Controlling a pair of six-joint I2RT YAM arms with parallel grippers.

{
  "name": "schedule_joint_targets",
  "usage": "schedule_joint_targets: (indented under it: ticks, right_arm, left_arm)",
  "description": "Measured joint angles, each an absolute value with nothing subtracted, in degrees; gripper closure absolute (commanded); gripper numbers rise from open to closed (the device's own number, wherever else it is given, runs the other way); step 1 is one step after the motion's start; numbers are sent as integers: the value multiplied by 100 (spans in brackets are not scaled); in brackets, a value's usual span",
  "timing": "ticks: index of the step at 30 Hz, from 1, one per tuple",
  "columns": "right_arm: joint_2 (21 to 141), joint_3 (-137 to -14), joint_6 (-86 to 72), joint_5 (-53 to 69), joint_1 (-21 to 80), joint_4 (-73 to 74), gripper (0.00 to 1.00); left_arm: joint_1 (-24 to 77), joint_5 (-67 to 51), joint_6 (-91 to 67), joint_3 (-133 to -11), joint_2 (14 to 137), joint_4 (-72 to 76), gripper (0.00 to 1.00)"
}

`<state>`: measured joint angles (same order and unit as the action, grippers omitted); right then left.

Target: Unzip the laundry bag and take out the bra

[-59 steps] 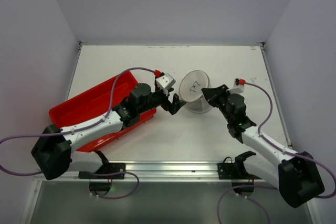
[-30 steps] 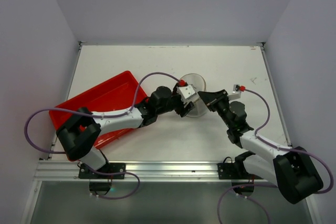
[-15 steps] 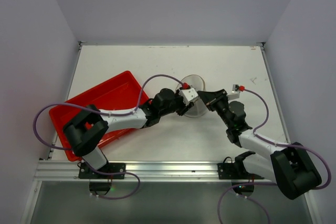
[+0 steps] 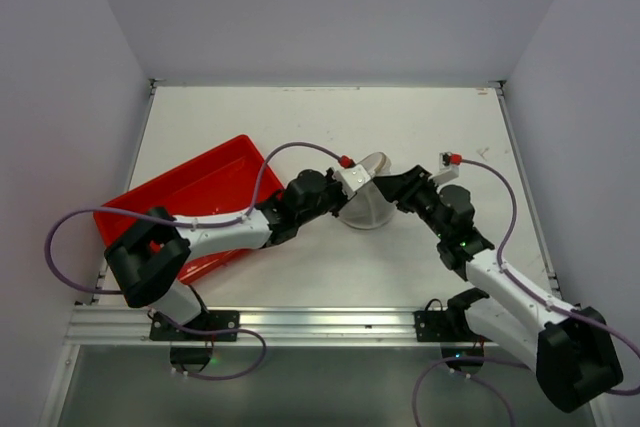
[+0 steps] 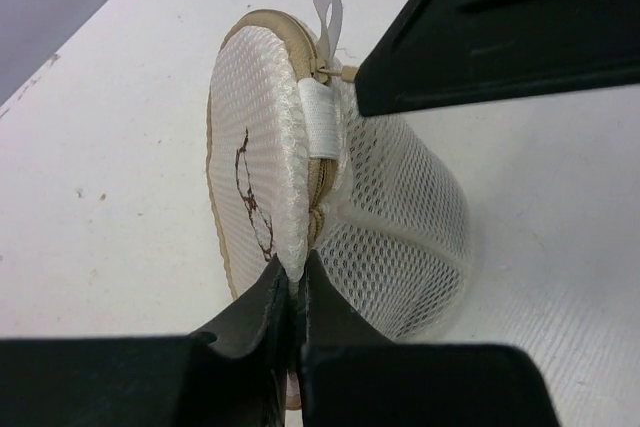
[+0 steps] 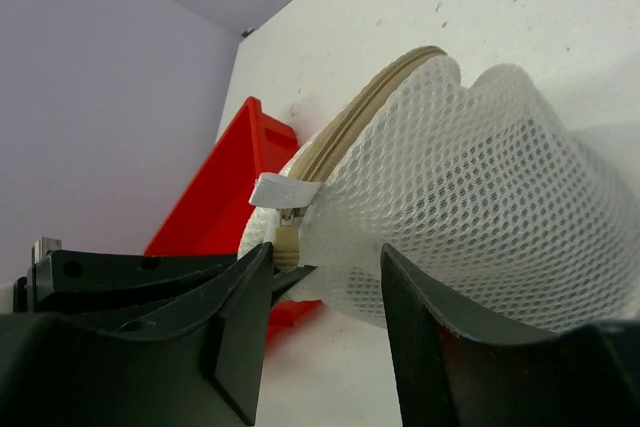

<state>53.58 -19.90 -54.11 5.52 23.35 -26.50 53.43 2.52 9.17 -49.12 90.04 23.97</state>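
The laundry bag (image 4: 368, 209), a small white mesh drum with a tan zipper rim, lies on its side mid-table between both arms. My left gripper (image 4: 352, 193) is shut on the edge of its round flap lid (image 5: 255, 177), pinching the mesh at the fingertips (image 5: 295, 282). My right gripper (image 6: 325, 277) stands open by the bag's upper rim. The tan zipper pull (image 6: 287, 245) hangs just beside its left finger (image 6: 235, 332), under a white tab (image 6: 283, 190). The right gripper (image 4: 392, 187) meets the bag from the right. The bra is hidden.
A red plastic tray (image 4: 180, 197) sits left of the bag, under the left arm, and shows behind the bag in the right wrist view (image 6: 225, 192). The right gripper's finger (image 5: 500, 27) fills the upper right of the left wrist view. Walls close in the table's sides.
My left gripper has closed onto the lid's edge. My right gripper has opened from nearly shut. The bag has tipped slightly towards the left arm.
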Motion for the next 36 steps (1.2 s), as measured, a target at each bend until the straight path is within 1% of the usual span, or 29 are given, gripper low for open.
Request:
schedule_joint_targets:
  ticks: [4,6,7,8,9,15,17,21,30,36]
  right_arm:
    - [4923,-2486,-4681,550,2335,-1531,60]
    - [4866,-2821,-4340,550,2335,-1050,66]
    - [4882,-2989,-4182,543,2335,-858,70]
    - [4915,-3173,-4021,541,2335,-648,71]
    - [4954,-3339,-3883,539,2342,-480,71]
    - [5140,-3938,-3205,543,2536,143,63]
    - [5229,-4071,-3002,611,2596,296,64]
    - [5463,-4281,-2460,880,2689,539,69]
    - [5568,-4296,-1826,954,3267,668,69]
    - [5778,-4329,-1704,504,3566,690,69]
  left_arm:
    - [5343,351,902,-4670,8685,2394,100]
    - [5343,351,875,-4580,8606,2401,100]
    - [5343,355,860,-4534,8584,2427,100]
    - [5343,370,856,-4499,8569,2432,100]
    - [5343,390,854,-4475,8567,2440,100]
    - [5343,475,851,-4414,8567,2469,100]
    - [5343,478,849,-4412,8556,2471,100]
    - [5343,475,810,-4368,8512,2482,100]
    - [5343,379,753,-4327,8473,2480,100]
    - [5343,340,749,-4324,8466,2477,100]
